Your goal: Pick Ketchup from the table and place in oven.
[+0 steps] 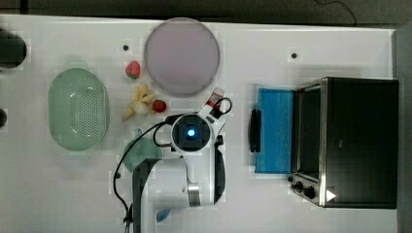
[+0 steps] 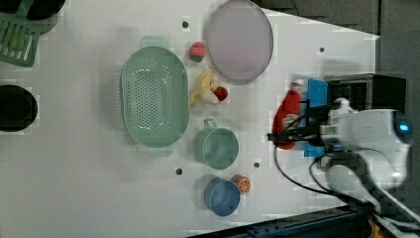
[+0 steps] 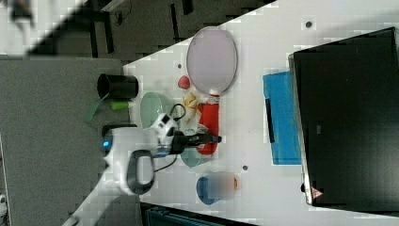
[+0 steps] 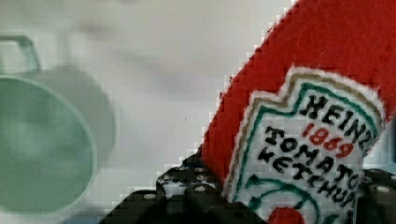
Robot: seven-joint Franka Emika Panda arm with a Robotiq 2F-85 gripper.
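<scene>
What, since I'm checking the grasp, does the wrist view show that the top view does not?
Wrist view adds: the ketchup's label lettering and the black fingers beside it. Top view adds: the oven with its blue door open, the plate, the colander. Both: ketchup and green cup.

"HEINZ – 1869 – TOMATO KETCHUP" on the ketchup (image 4: 327, 93) label

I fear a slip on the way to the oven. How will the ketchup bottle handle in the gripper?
The ketchup bottle is rounded, so it could roll if released on the table. Its fuzzy-edged label hints at a soft body that may give. The gripper holds one end, so it might swing.
</scene>
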